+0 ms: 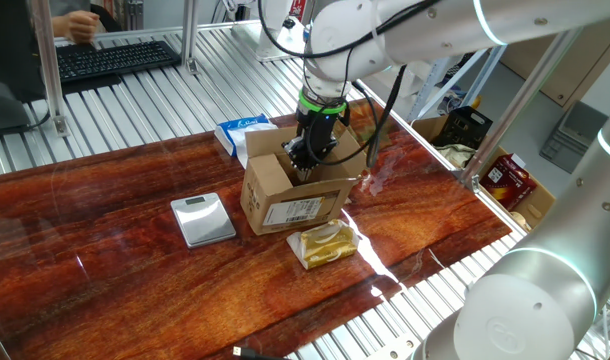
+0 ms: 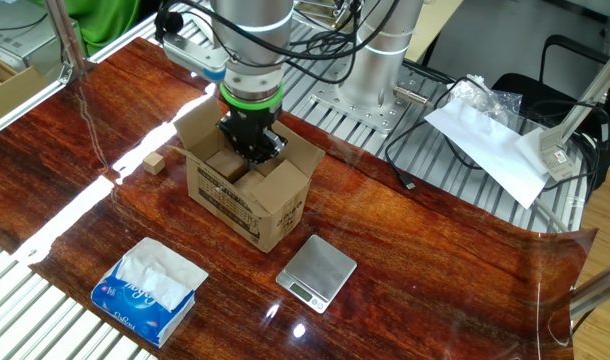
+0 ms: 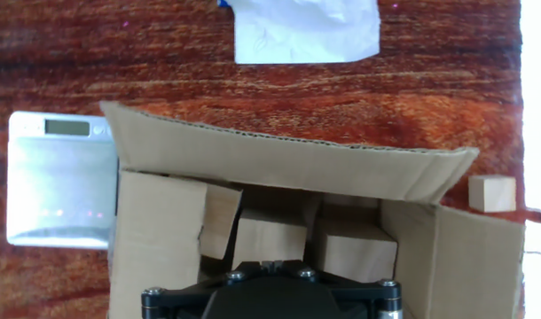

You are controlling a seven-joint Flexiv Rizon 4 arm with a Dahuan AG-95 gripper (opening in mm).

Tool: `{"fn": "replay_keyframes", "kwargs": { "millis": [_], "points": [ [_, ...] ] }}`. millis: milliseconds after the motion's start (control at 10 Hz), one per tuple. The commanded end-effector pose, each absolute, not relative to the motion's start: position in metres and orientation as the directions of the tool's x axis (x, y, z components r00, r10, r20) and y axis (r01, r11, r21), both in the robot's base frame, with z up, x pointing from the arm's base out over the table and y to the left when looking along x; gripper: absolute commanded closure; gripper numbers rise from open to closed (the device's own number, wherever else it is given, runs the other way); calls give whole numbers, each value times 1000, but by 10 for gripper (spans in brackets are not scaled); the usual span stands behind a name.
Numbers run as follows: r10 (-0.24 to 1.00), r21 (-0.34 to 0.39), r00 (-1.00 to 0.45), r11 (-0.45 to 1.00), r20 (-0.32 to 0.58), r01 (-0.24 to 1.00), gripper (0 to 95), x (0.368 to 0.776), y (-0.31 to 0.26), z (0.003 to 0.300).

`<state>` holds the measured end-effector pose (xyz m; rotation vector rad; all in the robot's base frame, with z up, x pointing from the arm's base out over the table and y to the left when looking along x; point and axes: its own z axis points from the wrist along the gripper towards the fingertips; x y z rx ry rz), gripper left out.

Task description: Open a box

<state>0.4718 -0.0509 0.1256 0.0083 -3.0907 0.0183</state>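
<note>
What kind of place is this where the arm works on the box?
Probably a robotics lab or test bench. The table sits on a slatted metal frame, a second robot base is bolted down behind it, and a keyboard sits on a workstation nearby.

Arm (image 1: 425, 30): glossy white rounded shells, silver-grey cylindrical joint housings. Bright green ring (image 2: 251, 98) around the wrist, directly above the matte black two-finger gripper (image 2: 251, 150). Loose black cables (image 1: 380, 100) loop from the upper links past the wrist. Hand view: black gripper body with silver screw heads (image 3: 231, 276) along its top edge.
</note>
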Motion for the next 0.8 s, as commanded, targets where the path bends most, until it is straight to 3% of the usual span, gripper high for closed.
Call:
{"fn": "replay_keyframes", "kwargs": {
  "millis": [100, 800],
  "points": [
    [-10, -13, -998, 1000, 64, -11, 950, 472, -51, 126],
    [19, 9, -998, 1000, 65, 20, 950, 471, -48, 120]
  ]
}}
